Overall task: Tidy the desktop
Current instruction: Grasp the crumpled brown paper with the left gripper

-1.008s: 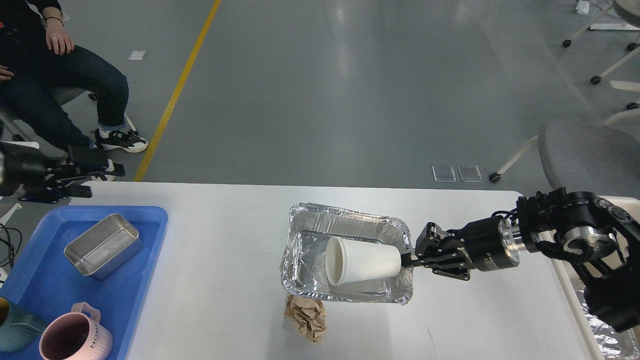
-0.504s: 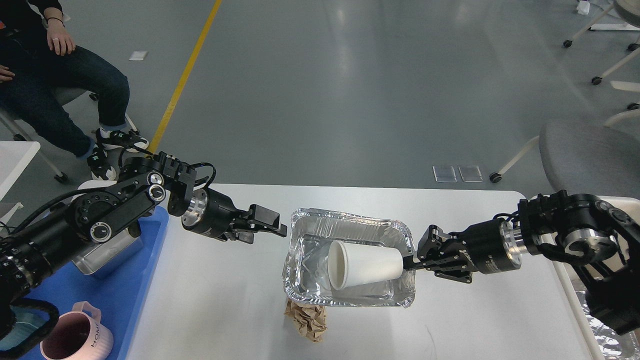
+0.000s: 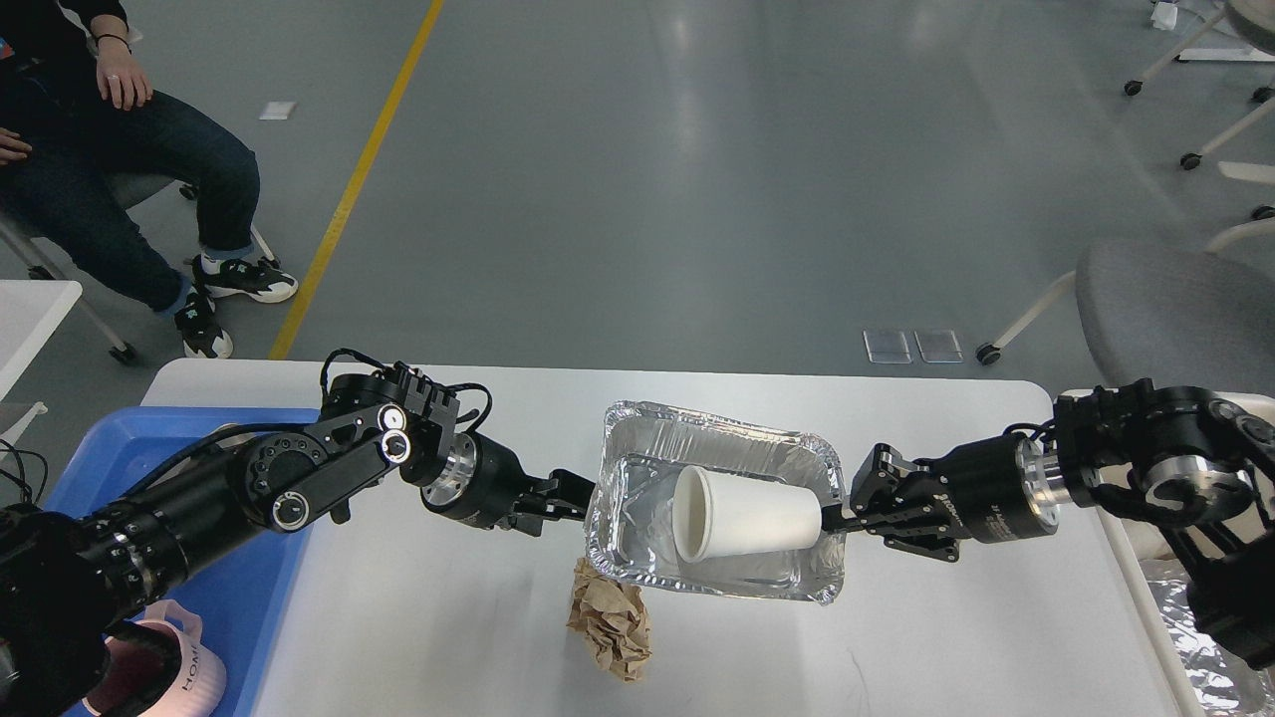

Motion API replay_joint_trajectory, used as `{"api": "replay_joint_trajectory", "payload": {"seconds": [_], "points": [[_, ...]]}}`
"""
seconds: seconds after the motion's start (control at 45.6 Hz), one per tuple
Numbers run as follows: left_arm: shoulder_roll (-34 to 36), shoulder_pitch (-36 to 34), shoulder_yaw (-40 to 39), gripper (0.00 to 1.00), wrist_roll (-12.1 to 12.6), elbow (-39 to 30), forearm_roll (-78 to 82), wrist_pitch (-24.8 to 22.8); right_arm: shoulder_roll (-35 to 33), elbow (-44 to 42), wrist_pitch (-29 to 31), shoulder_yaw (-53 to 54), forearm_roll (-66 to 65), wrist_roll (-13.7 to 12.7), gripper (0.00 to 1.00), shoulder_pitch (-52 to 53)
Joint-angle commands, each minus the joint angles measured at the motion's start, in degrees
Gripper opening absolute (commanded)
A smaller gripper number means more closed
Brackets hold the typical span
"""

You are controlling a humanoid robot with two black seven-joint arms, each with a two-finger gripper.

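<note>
Desktop (image 3: pixel 418 617) underlies both end effectors, left (image 3: pixel 578 495) and right (image 3: pixel 837 518), spread indiscernible.

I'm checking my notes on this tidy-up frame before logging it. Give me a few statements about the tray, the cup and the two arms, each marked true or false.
1. The white paper cup lies on its side inside the foil tray. True.
2. The cup's open mouth faces the right gripper. False: it faces the left gripper; its base faces the right one.
3. The crumpled brown paper lies inside the tray. False: it lies on the desktop, by the tray's near edge.
4. The left gripper is at the tray's left rim. True.
</note>
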Motion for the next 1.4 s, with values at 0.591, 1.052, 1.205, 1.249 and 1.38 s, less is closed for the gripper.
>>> {"api": "replay_joint_trajectory", "payload": {"seconds": [0.591, 1.052, 1.205, 1.249, 1.38], "points": [[-8.2, 2.5, 2.1, 0.97, -0.5, 4.2, -0.1, 3.9, -0.8, 0.2, 0.1, 1.0, 0.0, 0.0, 0.0, -1.3], [-8.3, 4.2, 2.2, 0.96, -0.2, 4.0, 0.0, 4.0, -0.8, 0.3, 0.0, 1.0, 0.0, 0.0, 0.0, -1.3], [-8.1, 4.0, 3.4, 0.9, -0.3, 3.5, 0.5, 4.2, -0.8, 0.4, 0.0, 1.0, -0.1, 0.0, 0.0, -1.3], [-7.9, 3.9, 3.5, 0.88, -0.3, 3.4, 0.5, 4.2, -0.9, 0.4, 0.0, 1.0, -0.1, 0.0, 0.0, -1.4], [-7.4, 3.3, 4.0, 0.7, -0.3, 3.0, 0.6, 4.1, -0.9, 0.5, 0.0, 1.0, -0.1, 0.0, 0.0, -1.5]]}}
